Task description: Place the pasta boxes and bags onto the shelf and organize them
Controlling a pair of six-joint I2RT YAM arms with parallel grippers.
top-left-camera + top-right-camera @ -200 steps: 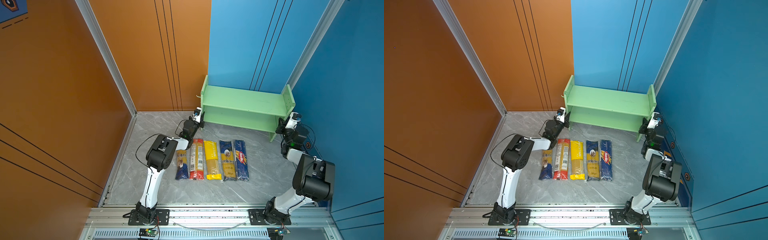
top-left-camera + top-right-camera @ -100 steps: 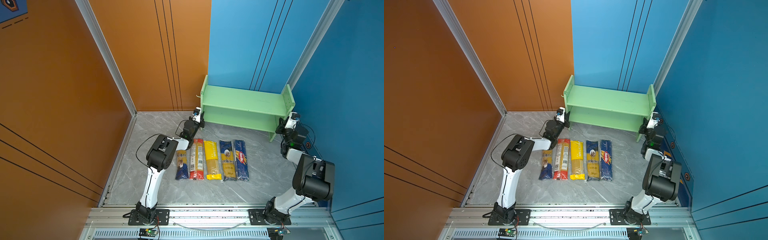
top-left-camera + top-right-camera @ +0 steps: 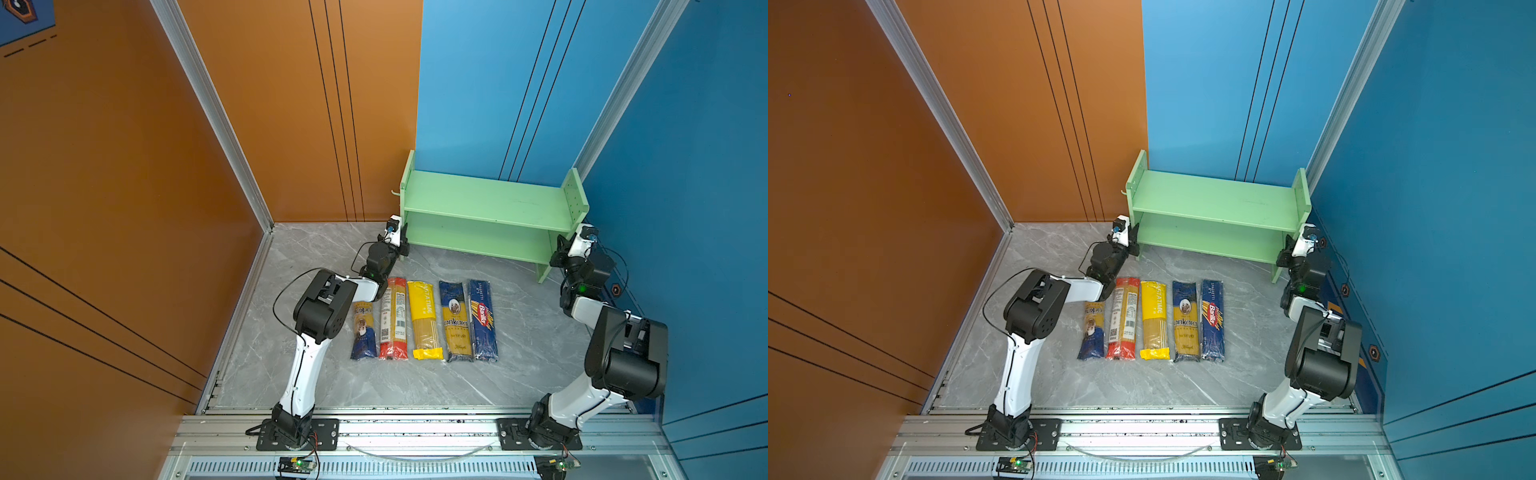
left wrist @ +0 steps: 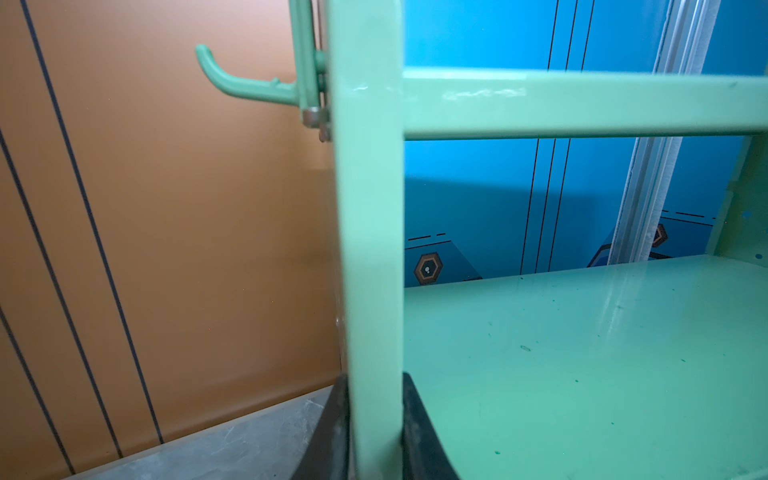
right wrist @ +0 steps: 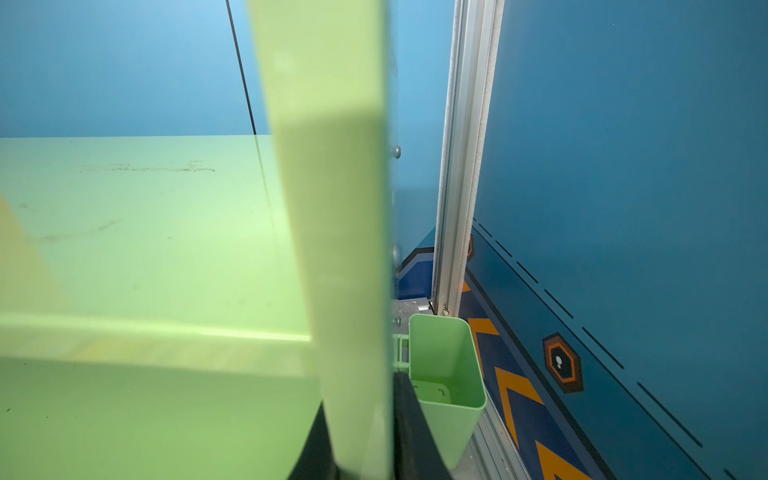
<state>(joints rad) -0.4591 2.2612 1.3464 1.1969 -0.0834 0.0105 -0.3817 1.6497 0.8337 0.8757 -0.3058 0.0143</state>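
The light-green two-tier shelf (image 3: 490, 199) is clamped at its side panels by the left gripper (image 4: 374, 419) and right gripper (image 5: 359, 436); both should be moved together, level. Five long spaghetti packs (image 3: 424, 320) lie in front of the shelf.

A: What stands on the surface (image 3: 528, 316)?
B: It's grey marble. The shelf (image 3: 490, 199) stands upright at the back, near the blue wall (image 3: 478, 83). In front of it, and apart from it, five packs lie flat in one row.
A: In what order?
B: From the left in both top views: ankara bag (image 3: 363, 328) with its far end hidden, red-ended bag (image 3: 392, 320), yellow bag (image 3: 424, 320), second ankara bag (image 3: 455, 322), Barilla pack (image 3: 482, 320) — each just beside the next, long sides parallel.
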